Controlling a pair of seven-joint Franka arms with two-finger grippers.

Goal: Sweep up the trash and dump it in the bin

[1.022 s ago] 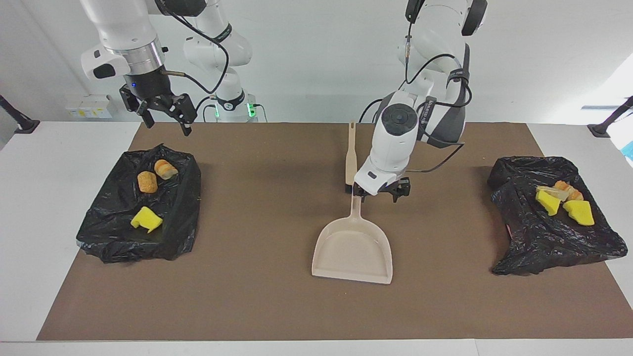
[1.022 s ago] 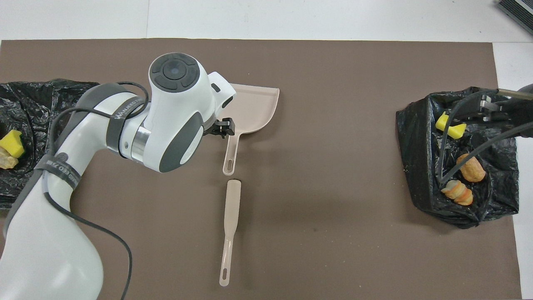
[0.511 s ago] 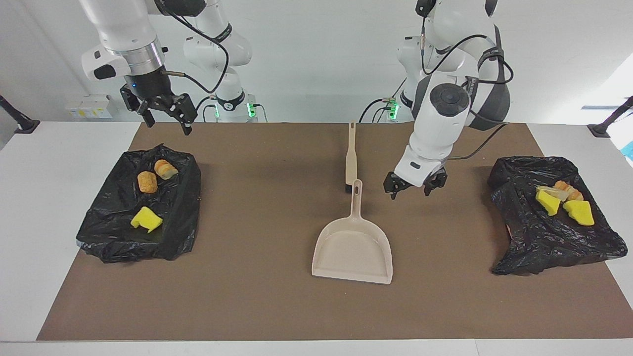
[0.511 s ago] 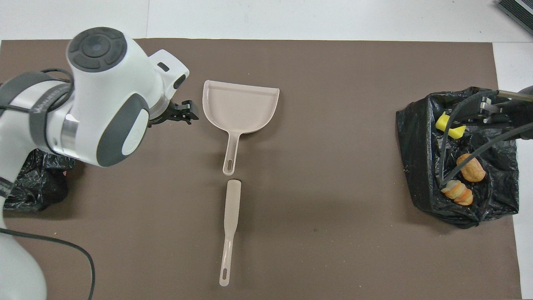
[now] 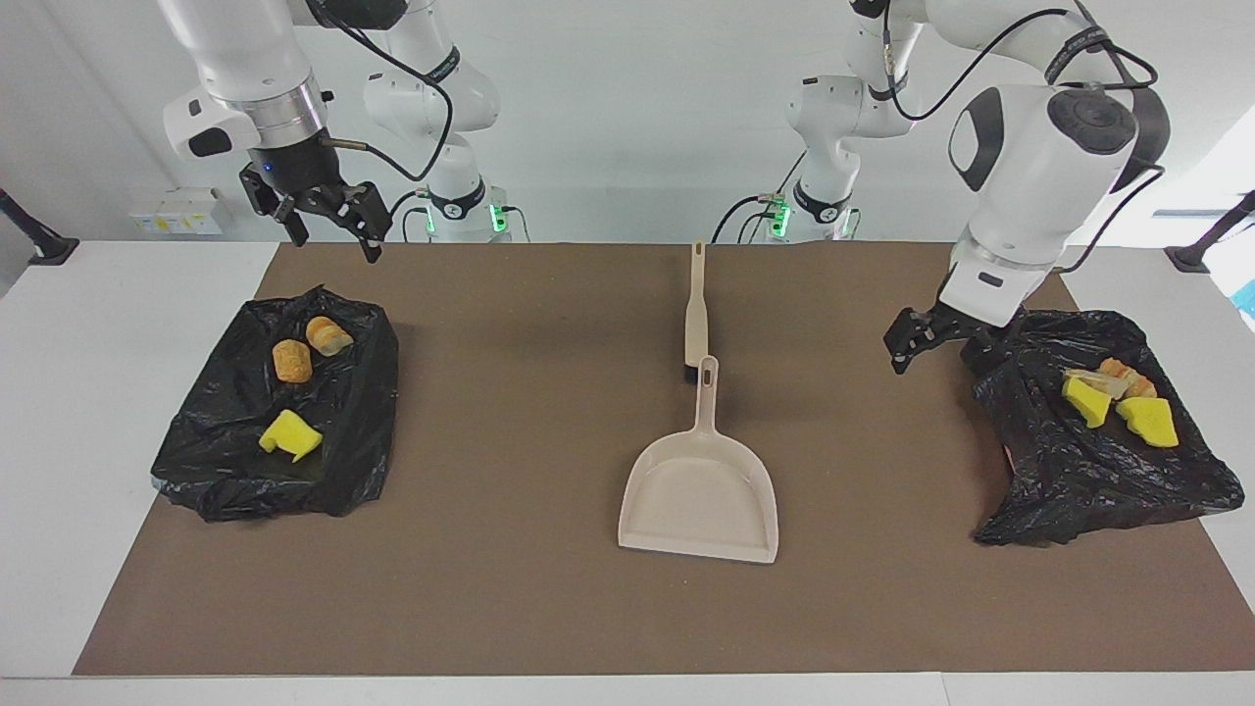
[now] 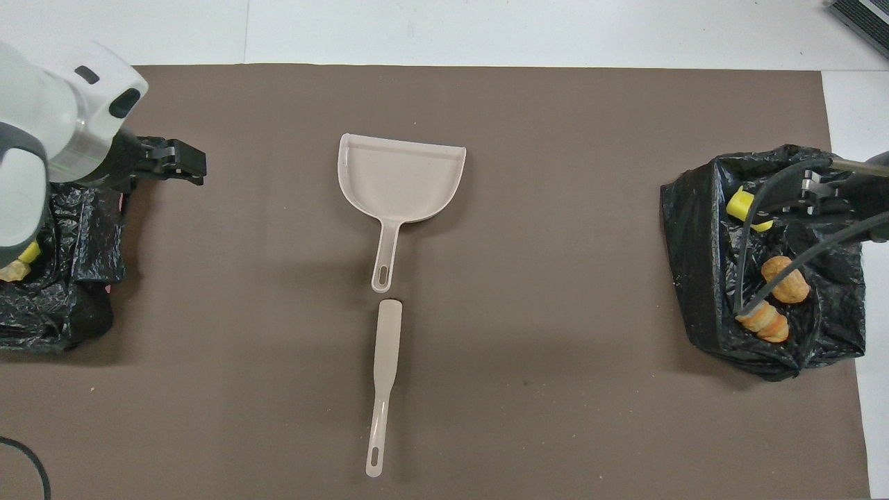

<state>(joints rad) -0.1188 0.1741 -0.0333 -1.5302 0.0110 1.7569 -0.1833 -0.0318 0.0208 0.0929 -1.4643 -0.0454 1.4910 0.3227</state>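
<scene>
- Trash split between two black bin bags, one at each end of the brown mat (image 5: 549, 608), with the beige dustpan (image 5: 700, 500) as landmark at mid-mat.
- Toward the left arm's end from the dustpan: bag (image 5: 1098, 461) holding two yellow wedges (image 5: 1147, 422) and a tan-orange lump (image 5: 1118, 375), clustered together on top of the plastic.
- Toward the right arm's end from the dustpan: second bag (image 5: 275, 422) carrying two orange-brown lumps (image 5: 292, 360) side by side and one yellow wedge (image 5: 290, 435) farther from the robots than them.
- Left gripper (image 5: 917, 343) raised, empty, jaws apart, over the mat right at the edge of the left-end bag, well apart from the dustpan; nothing between it and the trash but crumpled bag plastic.
- Right gripper (image 5: 328, 226) raised, empty, jaws spread, over the part of the right-end bag farther from the robots, by the yellow wedge; lumps below and nearer the robots.
- Brush (image 5: 695, 314) flat on the mat in line with the dustpan's handle, nearer to the robots, its head almost touching the handle's tip.
- Dustpan empty, mouth facing away from the robots.
</scene>
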